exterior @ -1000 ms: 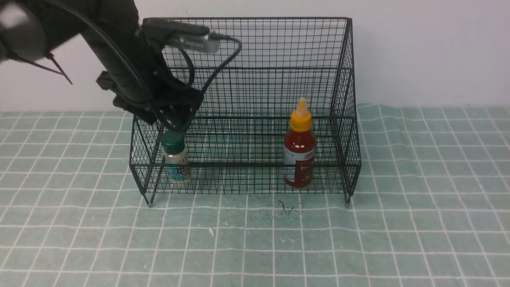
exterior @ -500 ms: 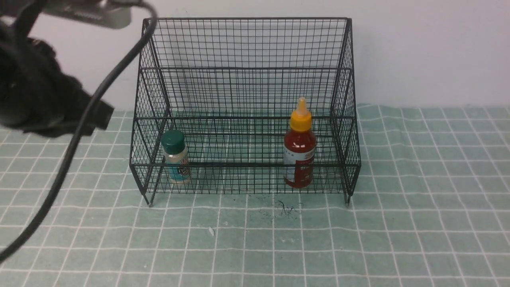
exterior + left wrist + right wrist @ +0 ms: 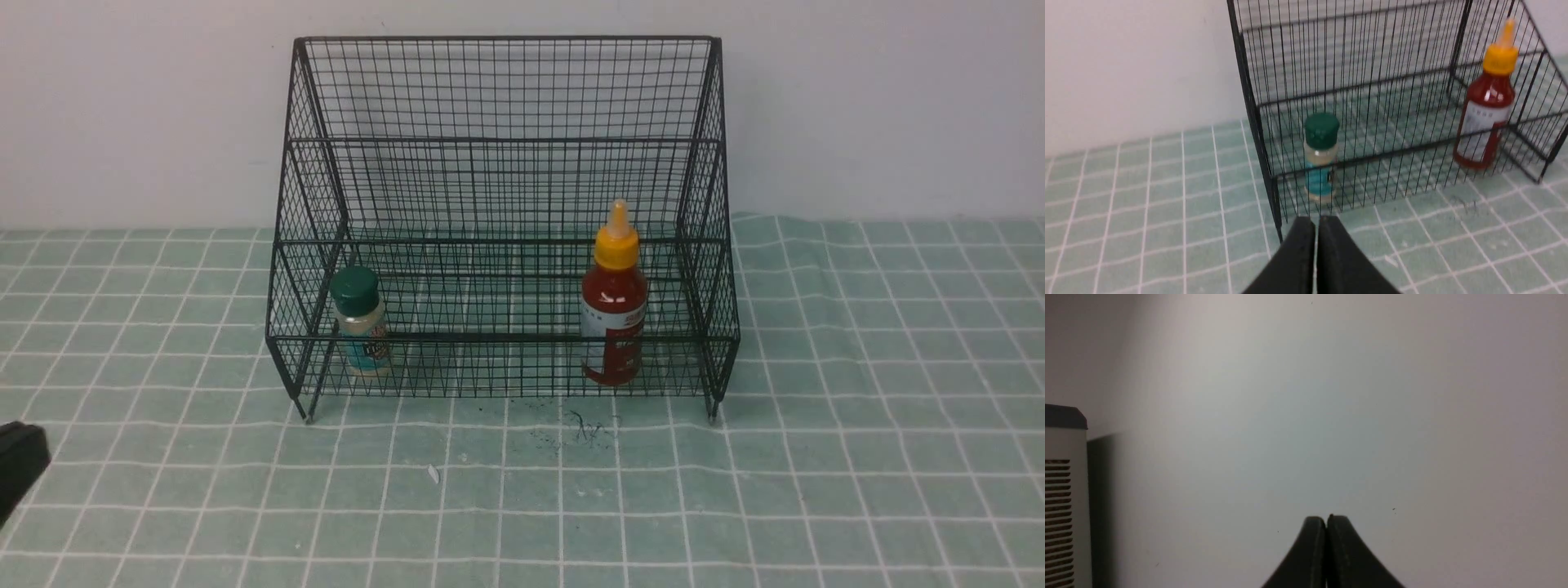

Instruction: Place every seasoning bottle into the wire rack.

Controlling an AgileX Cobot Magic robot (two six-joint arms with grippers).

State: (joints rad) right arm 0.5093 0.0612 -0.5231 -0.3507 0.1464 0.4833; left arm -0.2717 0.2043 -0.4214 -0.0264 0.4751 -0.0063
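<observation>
The black wire rack [image 3: 506, 90] stands at the back of the table against the wall. The small clear shaker [image 3: 359, 322] with dark green cap and teal label stands upright inside at its left end; it also shows in the left wrist view [image 3: 1321, 157]. The red sauce bottle [image 3: 614, 304] with yellow-orange nozzle cap stands upright inside at the right, also in the left wrist view [image 3: 1487, 106]. My left gripper [image 3: 1316, 219] is shut and empty, back in front of the rack's left corner. My right gripper [image 3: 1326, 517] is shut and empty, facing a bare wall.
A green checked cloth [image 3: 522, 490] covers the table. A dark smudge [image 3: 584, 426] marks it just in front of the rack. A black part of my left arm [image 3: 16, 469] shows at the left edge. A white vented box [image 3: 1063, 498] stands beside the wall.
My left arm has drawn back from the shaker in the rack, out to the left and up, almost out of the front view. Both bottles stay in place.
</observation>
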